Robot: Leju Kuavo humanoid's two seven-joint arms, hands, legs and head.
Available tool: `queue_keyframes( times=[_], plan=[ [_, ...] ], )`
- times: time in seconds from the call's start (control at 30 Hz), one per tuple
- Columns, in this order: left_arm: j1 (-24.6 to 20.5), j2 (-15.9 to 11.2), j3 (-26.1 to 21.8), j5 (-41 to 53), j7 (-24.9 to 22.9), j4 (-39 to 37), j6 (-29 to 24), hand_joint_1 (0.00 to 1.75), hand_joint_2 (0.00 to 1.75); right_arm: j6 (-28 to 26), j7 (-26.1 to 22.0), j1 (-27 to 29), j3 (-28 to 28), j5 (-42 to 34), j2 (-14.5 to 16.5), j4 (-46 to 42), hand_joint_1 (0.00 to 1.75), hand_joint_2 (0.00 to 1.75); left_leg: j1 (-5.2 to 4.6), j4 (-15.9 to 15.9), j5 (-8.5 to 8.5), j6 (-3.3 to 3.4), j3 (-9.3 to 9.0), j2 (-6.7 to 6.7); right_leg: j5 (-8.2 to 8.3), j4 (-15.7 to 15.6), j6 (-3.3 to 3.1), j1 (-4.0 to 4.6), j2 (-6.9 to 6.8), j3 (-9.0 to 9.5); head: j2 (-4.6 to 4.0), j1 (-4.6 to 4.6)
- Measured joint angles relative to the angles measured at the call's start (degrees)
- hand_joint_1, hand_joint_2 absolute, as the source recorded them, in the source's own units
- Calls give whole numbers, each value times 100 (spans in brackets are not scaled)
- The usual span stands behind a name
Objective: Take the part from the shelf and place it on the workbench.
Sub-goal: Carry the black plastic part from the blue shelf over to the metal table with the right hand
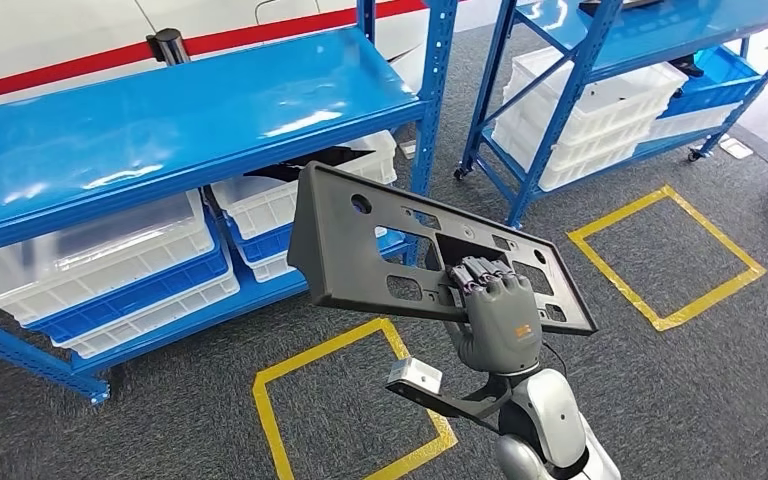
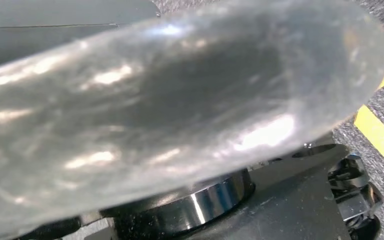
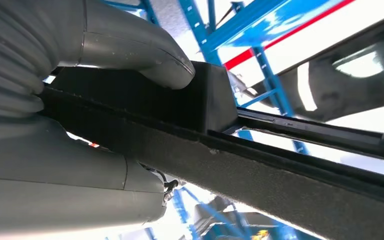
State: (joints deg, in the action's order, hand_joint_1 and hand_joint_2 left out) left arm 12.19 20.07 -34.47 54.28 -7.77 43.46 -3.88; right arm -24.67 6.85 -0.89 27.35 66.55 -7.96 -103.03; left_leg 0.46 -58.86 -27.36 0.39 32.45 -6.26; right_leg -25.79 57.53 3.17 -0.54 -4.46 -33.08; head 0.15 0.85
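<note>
While your right hand [image 1: 500,315] clamps the part [image 1: 360,235] through a central cut-out at frame centre, treat it as rigid, light, long; left hand state indeterminable

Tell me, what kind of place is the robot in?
Probably a factory storeroom or workshop: blue metal shelves hold white plastic bins, and yellow tape squares mark the grey floor.

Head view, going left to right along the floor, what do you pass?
Blue shelf with white bins → yellow tape square → right hand holding the dark part → second yellow tape square.
</note>
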Motion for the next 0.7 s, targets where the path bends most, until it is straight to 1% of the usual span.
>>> queue_keyframes(
  times=[0.03,0.07,0.1,0.13,0.17,0.2,0.23,0.27,0.3,0.33,0.37,0.4,0.43,0.47,0.5,0.53,0.57,0.6,0.63,0.67,0.7],
  plan=[
    [-9,-1,-19,18,9,-1,13,0,0,-1,2,12,-16,10,-7,-1,175,175,4,15,-4,-36,-23,-67,18,-5,-46,4,88,-11,0,3],
    [-20,-2,-37,44,31,-1,37,0,0,-1,3,31,-34,24,-12,-5,175,175,19,5,-26,-77,-37,-58,34,-17,-84,-23,165,-16,0,5],
    [-30,-5,-54,72,68,-1,71,0,0,-1,9,43,-50,43,-16,-12,175,175,34,-64,-95,-109,-23,31,51,-31,-121,-48,240,-4,0,15],
    [-38,-13,-80,107,123,-6,110,0,0,1,15,46,-61,63,-14,-18,175,175,46,-245,-229,-132,44,173,69,-44,-160,-74,311,11,0,26],
    [-47,-33,-119,153,194,-28,155,0,0,4,23,44,-63,83,-5,-24,175,175,55,-541,-412,-142,168,357,81,-50,-191,-93,378,13,0,41],
    [-59,-63,-182,209,267,-73,191,0,0,9,31,36,-62,104,5,-25,175,175,53,-913,-611,-140,333,492,86,-47,-211,-78,448,9,0,49],
    [-75,-96,-261,285,343,-132,221,0,0,14,40,32,-58,127,22,-21,175,175,51,-1268,-760,-136,496,567,90,-43,-224,-65,525,7,0,54],
    [-93,-129,-352,373,411,-196,245,0,0,19,52,31,-51,148,36,-18,175,175,50,-1493,-810,-131,605,607,91,-39,-229,-55,613,7,0,54],
    [-111,-155,-442,453,461,-252,257,0,0,22,65,31,-43,166,48,-14,175,175,52,-1521,-746,-123,628,631,90,-34,-229,-49,703,12,1,55],
    [-124,-176,-520,518,497,-290,266,0,0,24,78,30,-35,180,59,-12,175,175,57,-1319,-573,-114,547,661,89,-26,-227,-48,794,20,1,55],
    [-135,-195,-586,558,518,-319,268,0,0,25,85,28,-26,187,68,-11,175,175,70,-973,-352,-105,402,742,84,-13,-222,-50,880,23,1,56],
    [-144,-211,-642,586,529,-349,268,0,0,25,89,23,-20,190,77,-11,175,175,91,-617,-181,-100,255,898,75,14,-208,-42,958,12,1,56],
    [-154,-223,-690,606,537,-376,267,0,0,25,91,13,-15,192,85,-11,175,175,110,-341,-72,-96,146,1040,66,46,-189,-38,1030,-18,0,52],
    [-168,-230,-731,621,542,-399,266,0,0,25,92,3,-11,193,91,-11,175,175,114,-194,-37,-89,98,1148,63,70,-162,-40,1090,-59,0,50],
    [-183,-233,-766,632,545,-418,266,0,0,25,93,-3,-7,195,93,-11,175,175,103,-152,-51,-74,91,1188,70,84,-129,-42,1151,-102,0,48],
    [-202,-235,-787,635,549,-428,264,0,0,25,94,-7,-2,196,93,-11,175,175,86,-141,-43,-48,95,1125,84,83,-98,-56,1215,-140,0,47],
    [-216,-236,-800,638,551,-433,264,0,0,24,94,0,4,196,92,-11,175,175,75,-127,-28,-14,93,1049,88,95,-69,-67,1219,-178,0,52],
    [-226,-237,-807,639,553,-437,264,0,0,23,95,1,13,197,91,-12,175,175,74,-112,-14,28,88,974,58,163,-51,-61,1129,-237,0,39],
    [-231,-238,-811,640,555,-439,263,0,0,23,96,-4,21,197,90,-13,175,175,78,-97,-4,68,84,893,-18,329,-43,-54,978,-340,0,16],
    [-234,-238,-815,641,556,-443,263,0,0,23,96,-11,30,197,90,-13,175,175,78,-88,0,99,83,813,-137,608,-45,-48,785,-491,0,-3],
    [-234,-239,-818,642,556,-449,263,0,0,23,96,-21,38,197,90,-13,175,175,70,-87,-4,121,87,733,-285,985,-50,-40,628,-684,0,-27]
  ],
)
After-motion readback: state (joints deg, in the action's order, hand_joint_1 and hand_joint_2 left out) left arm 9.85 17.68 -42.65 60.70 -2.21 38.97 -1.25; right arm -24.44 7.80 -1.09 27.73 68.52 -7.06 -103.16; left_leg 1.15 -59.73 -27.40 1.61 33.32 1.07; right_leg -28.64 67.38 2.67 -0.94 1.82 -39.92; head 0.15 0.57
